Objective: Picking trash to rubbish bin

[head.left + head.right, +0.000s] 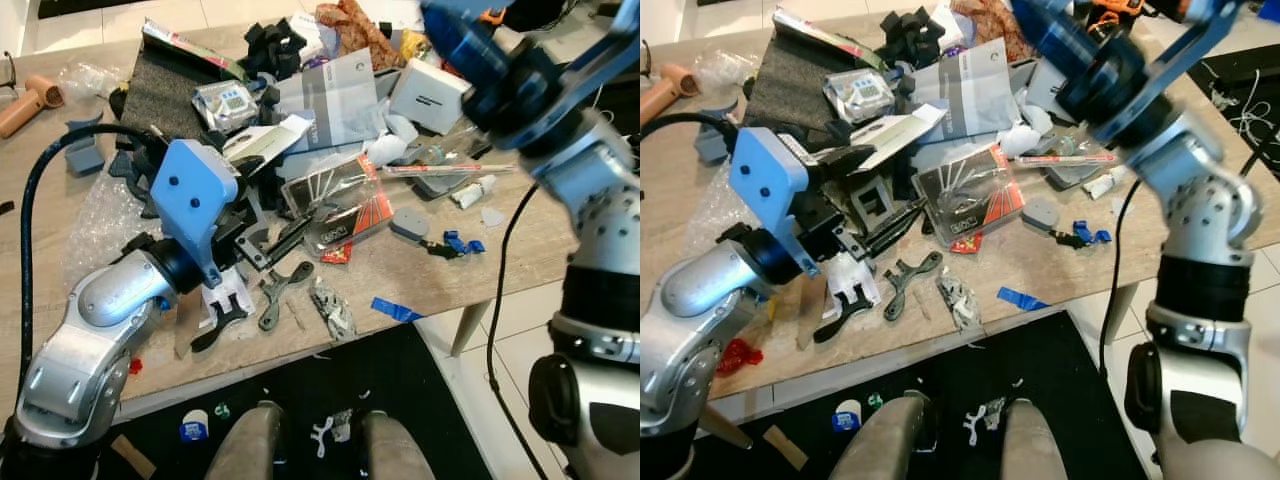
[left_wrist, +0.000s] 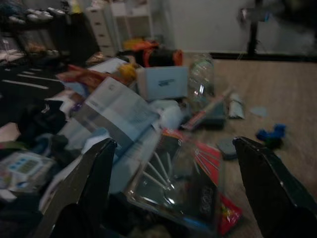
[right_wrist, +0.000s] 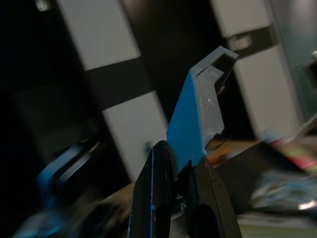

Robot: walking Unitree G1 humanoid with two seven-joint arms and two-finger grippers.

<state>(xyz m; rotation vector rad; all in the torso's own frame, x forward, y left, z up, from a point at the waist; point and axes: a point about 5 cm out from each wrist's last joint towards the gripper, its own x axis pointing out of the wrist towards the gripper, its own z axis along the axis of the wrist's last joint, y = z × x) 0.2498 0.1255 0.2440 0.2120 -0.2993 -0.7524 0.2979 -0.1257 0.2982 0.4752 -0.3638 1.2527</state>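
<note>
A wooden table (image 1: 60,170) is littered with trash. My left gripper (image 2: 173,144) is open and low over the table. Its fingers (image 2: 94,183) point at a clear blister pack with a red card (image 1: 335,205), and nothing is between them. Behind the pack lies a grey folded paper (image 1: 335,100). My right arm (image 1: 580,170) is raised high at the table's far right and looks blurred. In the right wrist view my right gripper (image 3: 181,163) is shut on a flat blue and grey piece (image 3: 198,119) that sticks up from its fingers.
A white box (image 1: 428,95), black foam bits (image 1: 272,45), a crumpled foil wad (image 1: 333,310), black plastic parts (image 1: 285,290) and blue tape scraps (image 1: 397,309) lie about. The table's front edge is just before me. Small scraps (image 1: 195,425) lie on the black mat below.
</note>
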